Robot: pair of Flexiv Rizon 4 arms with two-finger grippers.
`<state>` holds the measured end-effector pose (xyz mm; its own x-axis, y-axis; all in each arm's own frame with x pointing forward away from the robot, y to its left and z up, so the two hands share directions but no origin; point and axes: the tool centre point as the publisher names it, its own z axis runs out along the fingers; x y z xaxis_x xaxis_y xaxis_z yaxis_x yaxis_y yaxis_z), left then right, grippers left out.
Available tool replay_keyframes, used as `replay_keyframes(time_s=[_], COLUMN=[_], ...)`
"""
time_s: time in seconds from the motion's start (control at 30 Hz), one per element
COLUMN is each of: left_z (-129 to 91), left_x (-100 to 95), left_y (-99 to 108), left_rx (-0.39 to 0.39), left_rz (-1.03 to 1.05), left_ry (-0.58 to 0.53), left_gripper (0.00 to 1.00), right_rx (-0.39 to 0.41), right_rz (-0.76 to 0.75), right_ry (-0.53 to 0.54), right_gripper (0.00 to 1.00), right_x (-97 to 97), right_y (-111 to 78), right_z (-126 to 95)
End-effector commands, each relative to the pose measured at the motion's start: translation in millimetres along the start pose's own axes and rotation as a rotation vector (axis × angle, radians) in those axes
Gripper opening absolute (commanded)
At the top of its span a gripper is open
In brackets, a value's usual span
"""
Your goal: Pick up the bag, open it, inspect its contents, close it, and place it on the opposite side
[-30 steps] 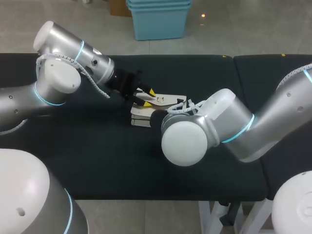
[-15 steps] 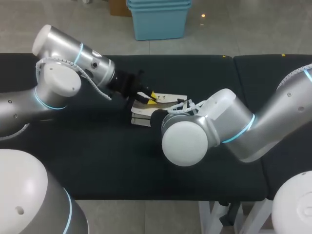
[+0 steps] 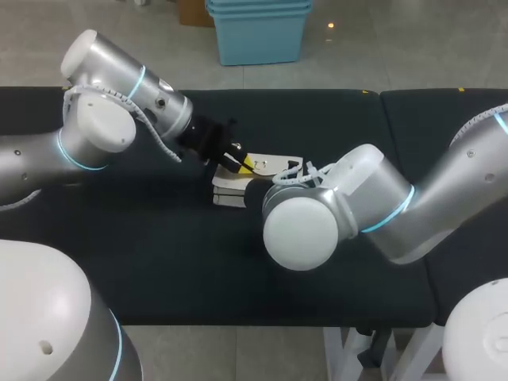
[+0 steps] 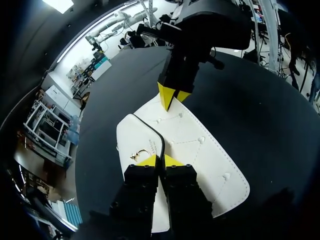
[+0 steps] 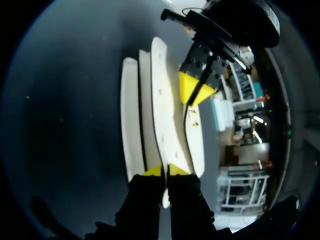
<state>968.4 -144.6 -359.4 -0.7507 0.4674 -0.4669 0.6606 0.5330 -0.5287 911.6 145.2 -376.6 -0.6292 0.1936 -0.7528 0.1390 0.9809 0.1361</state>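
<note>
A white bag [image 3: 274,163] with a black-trimmed flap and a small gold clasp [image 4: 140,154] lies flat mid-table. In the left wrist view my left gripper [image 4: 161,161] is shut, its yellow tips pinching the flap's trimmed edge beside the clasp. From the far side my right gripper [image 4: 172,96] is shut on the opposite edge of the bag [image 4: 200,150]. The right wrist view shows its tips [image 5: 166,171] closed on one white panel of the bag [image 5: 162,100], whose layers fan out edge-on, with the left gripper [image 5: 196,90] ahead. In the head view the right arm hides its own gripper; the left gripper [image 3: 244,163] sits at the bag's left end.
The bag rests on a black padded table [image 3: 159,262], with a seam [image 3: 382,111] to a second pad at the right. My right arm's large elbow [image 3: 305,230] hangs over the table's middle, just in front of the bag.
The left gripper's fingers have closed onto the flap's edge. The left arm has shifted slightly right. The right arm has stayed put.
</note>
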Motion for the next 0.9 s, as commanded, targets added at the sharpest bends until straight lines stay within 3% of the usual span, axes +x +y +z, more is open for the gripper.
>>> replay_keyframes(time_s=[0.03, 0.37, 0.53, 0.57, 0.63, 0.67, 0.7, 0.9], left_z=[-3.1, 17.6, 14.1, 10.9, 3.6, 0.3, -3.1, -21.9], left_x=[1.5, -1.3, -4.4, -4.9, -5.1, -4.9, -4.4, -3.0], left_y=[7.9, 12.0, 12.2, 11.8, 10.6, 9.9, 8.8, -0.7], left_rx=[0.042, -0.039, -0.014, 0.002, 0.038, 0.051, 0.063, 0.143], left_rz=[0.013, -0.004, -0.011, -0.016, -0.021, -0.021, -0.021, -0.014], left_ry=[0.023, 0.004, -0.012, -0.021, -0.038, -0.046, -0.052, -0.082], left_gripper=[0.00, 0.00, 0.00, 0.09, 0.67, 0.92, 1.00, 1.00], right_rx=[-0.001, -0.001, -0.001, -0.001, -0.001, -0.001, -0.001, 0.002], right_rz=[0.001, 0.001, 0.001, 0.001, 0.001, 0.001, 0.001, 0.004], right_ry=[-0.004, -0.004, -0.004, -0.004, -0.004, -0.004, -0.004, -0.007], right_gripper=[0.00, 0.00, 0.00, 0.00, 0.00, 0.00, 0.00, 0.00], right_x=[1.9, 1.9, 1.9, 1.9, 1.9, 1.9, 1.9, 1.3], right_y=[-2.2, -2.2, -2.2, -2.2, -2.2, -2.2, -2.2, -2.5], right_z=[-0.3, -0.3, -0.3, -0.3, -0.3, -0.3, -0.3, -0.9])
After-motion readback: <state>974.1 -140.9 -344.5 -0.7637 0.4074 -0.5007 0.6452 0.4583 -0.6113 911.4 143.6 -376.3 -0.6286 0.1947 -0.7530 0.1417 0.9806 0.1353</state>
